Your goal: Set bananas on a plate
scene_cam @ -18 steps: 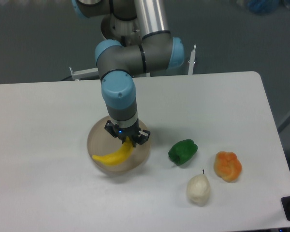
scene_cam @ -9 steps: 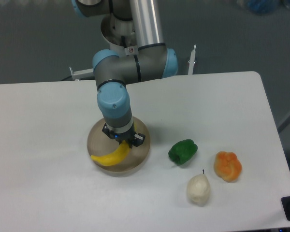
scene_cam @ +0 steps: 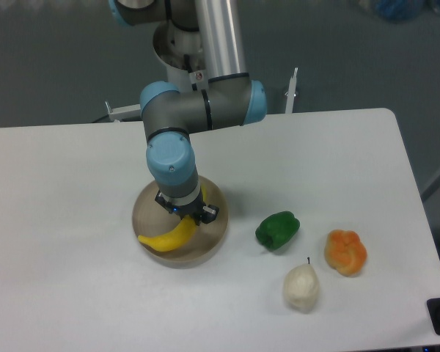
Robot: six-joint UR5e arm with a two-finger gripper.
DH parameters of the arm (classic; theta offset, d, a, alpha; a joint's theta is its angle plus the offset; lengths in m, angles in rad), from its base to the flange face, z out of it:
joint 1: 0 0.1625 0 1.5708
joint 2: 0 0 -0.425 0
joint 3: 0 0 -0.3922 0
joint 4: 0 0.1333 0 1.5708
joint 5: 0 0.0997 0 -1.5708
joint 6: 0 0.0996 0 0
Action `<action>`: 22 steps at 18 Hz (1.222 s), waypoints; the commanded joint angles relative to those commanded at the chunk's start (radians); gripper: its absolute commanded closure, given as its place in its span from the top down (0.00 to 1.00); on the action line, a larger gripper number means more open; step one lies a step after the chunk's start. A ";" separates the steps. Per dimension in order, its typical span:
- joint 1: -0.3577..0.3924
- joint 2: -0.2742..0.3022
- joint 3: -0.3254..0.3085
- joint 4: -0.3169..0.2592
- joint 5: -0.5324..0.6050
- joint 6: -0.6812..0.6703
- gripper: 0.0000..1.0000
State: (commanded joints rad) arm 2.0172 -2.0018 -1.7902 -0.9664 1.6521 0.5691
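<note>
The gripper (scene_cam: 188, 214) holds the banana (scene_cam: 169, 236) around its middle over the plate (scene_cam: 214, 236), jaws apparently closed on it; it looks light, smooth and easily bruised.

Single fixed camera, high, facing arm, looking down across white table (scene_cam: 73, 176), mid-distance.

Before you, a white tabletop (scene_cam: 73, 293) with a rounded far corner sits under even, soft light; beyond its edge lies a dark grey floor (scene_cam: 51, 51), with a blurred blue shape (scene_cam: 407, 9) top right.
</note>
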 joint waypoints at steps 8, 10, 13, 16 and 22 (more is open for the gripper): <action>0.000 -0.008 -0.008 0.002 0.008 0.032 0.33; 0.000 -0.008 -0.008 0.003 0.008 0.032 0.33; 0.000 -0.008 -0.008 0.009 0.008 0.031 0.41; 0.002 -0.006 -0.003 0.009 0.008 0.032 0.87; 0.017 0.028 0.020 0.006 0.008 0.034 1.00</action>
State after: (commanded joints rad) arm 2.0340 -1.9743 -1.7703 -0.9603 1.6598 0.6029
